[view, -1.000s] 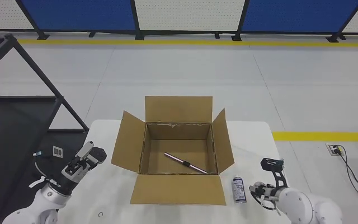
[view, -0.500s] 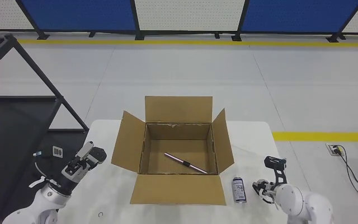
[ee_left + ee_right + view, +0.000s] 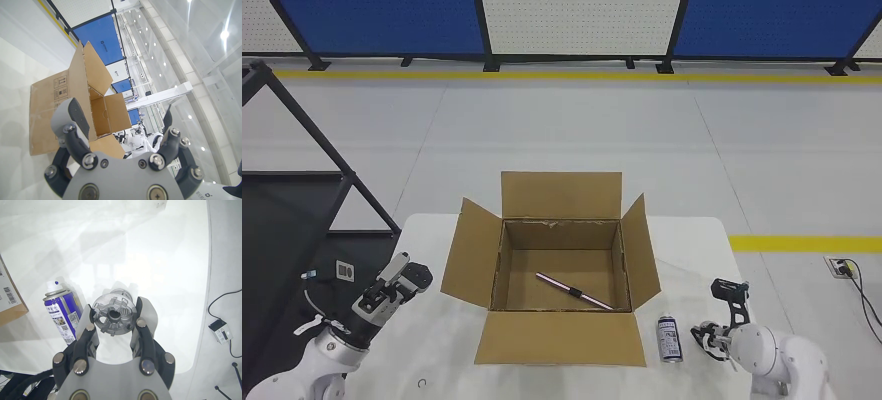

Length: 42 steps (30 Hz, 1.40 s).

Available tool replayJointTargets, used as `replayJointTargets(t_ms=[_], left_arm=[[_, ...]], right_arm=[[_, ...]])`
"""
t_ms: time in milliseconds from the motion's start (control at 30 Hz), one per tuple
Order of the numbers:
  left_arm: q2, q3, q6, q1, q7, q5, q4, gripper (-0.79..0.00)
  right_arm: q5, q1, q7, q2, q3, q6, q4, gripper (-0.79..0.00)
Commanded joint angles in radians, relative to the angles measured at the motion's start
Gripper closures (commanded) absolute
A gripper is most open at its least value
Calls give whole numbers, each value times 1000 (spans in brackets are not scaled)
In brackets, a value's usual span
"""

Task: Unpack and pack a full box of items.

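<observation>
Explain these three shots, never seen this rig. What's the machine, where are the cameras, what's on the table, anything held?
A two-armed robot at a white table. One picture looks down from above its arms; the other two come from a camera on each wrist. On the table: an open cardboard box with a thin rod lying inside, and a blue spray can lying on its side beside it. The left tool is open and empty. The right tool is shut on a grey metal hub next to the can.
</observation>
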Motion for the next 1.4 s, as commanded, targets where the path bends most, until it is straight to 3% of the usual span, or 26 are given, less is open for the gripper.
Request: replayJointTargets(t_ms=[0, 67, 200, 333, 433, 600, 833, 1367], left_arm=[[0, 0, 0, 0, 0, 0, 0, -785], [0, 0, 0, 0, 0, 0, 0, -785], [0, 0, 0, 0, 0, 0, 0, -785], [0, 0, 0, 0, 0, 0, 0, -785], [0, 0, 0, 0, 0, 0, 0, -785], [0, 0, 0, 0, 0, 0, 0, -785], [0, 0, 0, 0, 0, 0, 0, -785], [0, 0, 0, 0, 0, 0, 0, -785]], right_arm=[[1, 2, 2, 2, 0, 0, 1, -369], [2, 4, 4, 4, 0, 0, 2, -422], [5, 4, 7, 8, 6, 5, -8, -610], [24, -4, 12, 12, 22, 2, -38, -683], [54, -17, 16, 15, 37, -5, -95, -785], [197, -82, 23, 23, 108, -69, -317, -785], [489, -220, 13, 34, 204, -235, -627, -785], [507, -232, 14, 35, 213, -243, -645, -785]])
